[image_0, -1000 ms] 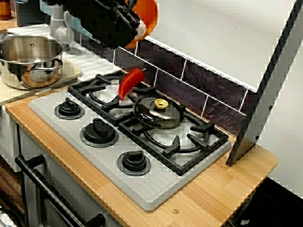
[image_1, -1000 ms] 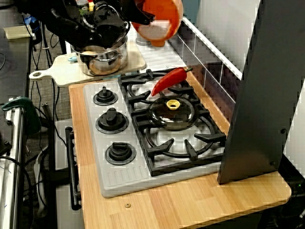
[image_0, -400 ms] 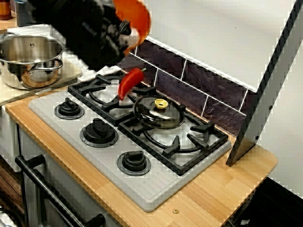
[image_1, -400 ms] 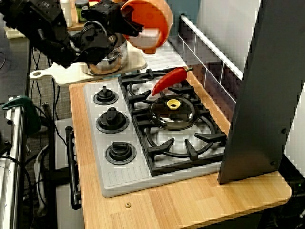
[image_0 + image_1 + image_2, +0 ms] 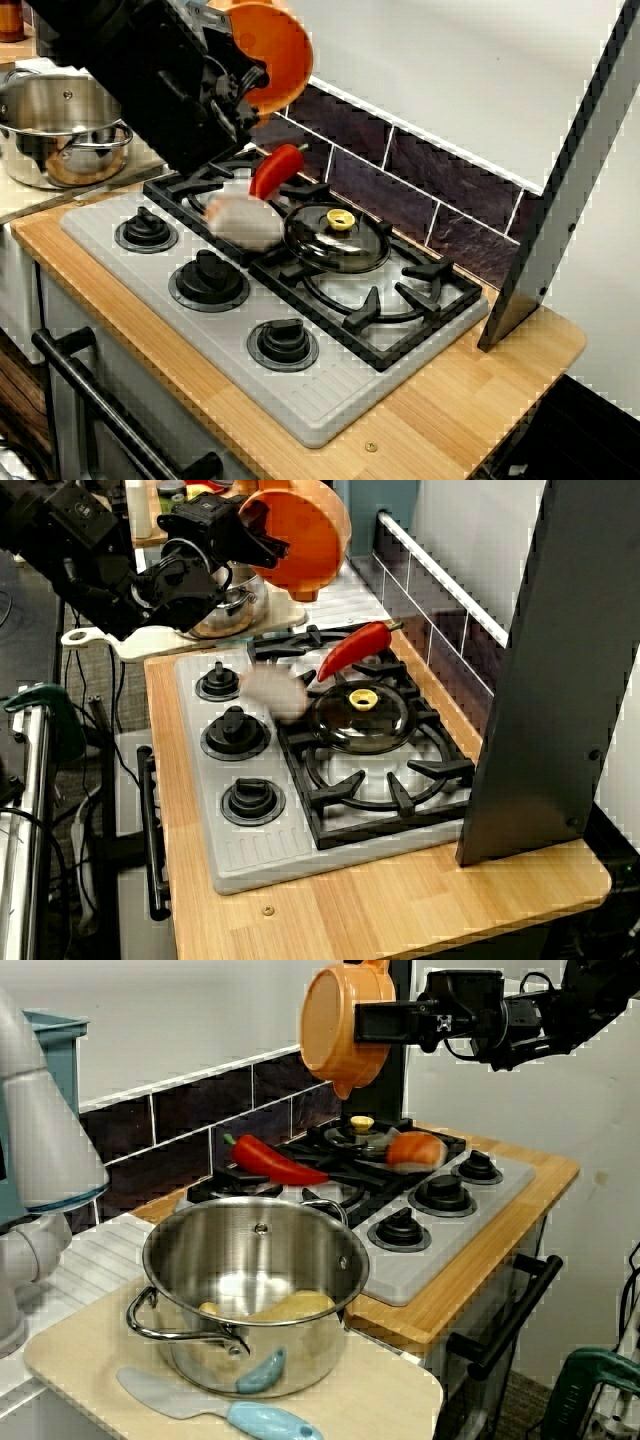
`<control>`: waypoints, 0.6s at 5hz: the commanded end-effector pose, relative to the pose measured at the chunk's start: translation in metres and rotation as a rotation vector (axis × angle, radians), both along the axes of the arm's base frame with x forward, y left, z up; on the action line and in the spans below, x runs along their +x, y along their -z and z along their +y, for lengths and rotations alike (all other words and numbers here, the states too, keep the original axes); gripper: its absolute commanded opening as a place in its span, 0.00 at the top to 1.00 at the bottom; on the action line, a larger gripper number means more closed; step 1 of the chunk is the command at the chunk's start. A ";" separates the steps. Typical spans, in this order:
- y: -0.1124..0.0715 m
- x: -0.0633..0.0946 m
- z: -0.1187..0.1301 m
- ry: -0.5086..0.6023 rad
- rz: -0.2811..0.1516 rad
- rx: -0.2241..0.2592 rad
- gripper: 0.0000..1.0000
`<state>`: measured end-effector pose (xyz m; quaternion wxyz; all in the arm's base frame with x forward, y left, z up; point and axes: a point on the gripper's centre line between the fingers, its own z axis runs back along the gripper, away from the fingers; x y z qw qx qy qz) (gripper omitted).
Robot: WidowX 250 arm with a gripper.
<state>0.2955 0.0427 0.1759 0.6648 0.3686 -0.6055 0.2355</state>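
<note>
The claw (image 5: 392, 1020) is clamped on the rim of the orange bowl (image 5: 335, 1028). The bowl is tipped on its side, high over the stove (image 5: 320, 395). Below it is a blurry pale lump (image 5: 243, 222), just beside the glass lid (image 5: 335, 240).

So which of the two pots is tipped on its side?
The orange pot, held aloft by the gripper; the steel pot stands upright on the board.

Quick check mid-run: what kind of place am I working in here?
Looks like a kitchen counter, possibly a mock-up: a gas hob set in a wooden worktop, a dark tiled backsplash behind it, and a steel pot on a cutting board. The hand holds a tilted orange bowl.
</note>
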 end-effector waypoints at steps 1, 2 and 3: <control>0.000 0.000 -0.005 0.008 -0.015 -0.001 1.00; -0.002 0.008 -0.003 -0.001 0.006 -0.008 1.00; -0.005 0.014 0.001 -0.005 0.035 -0.021 1.00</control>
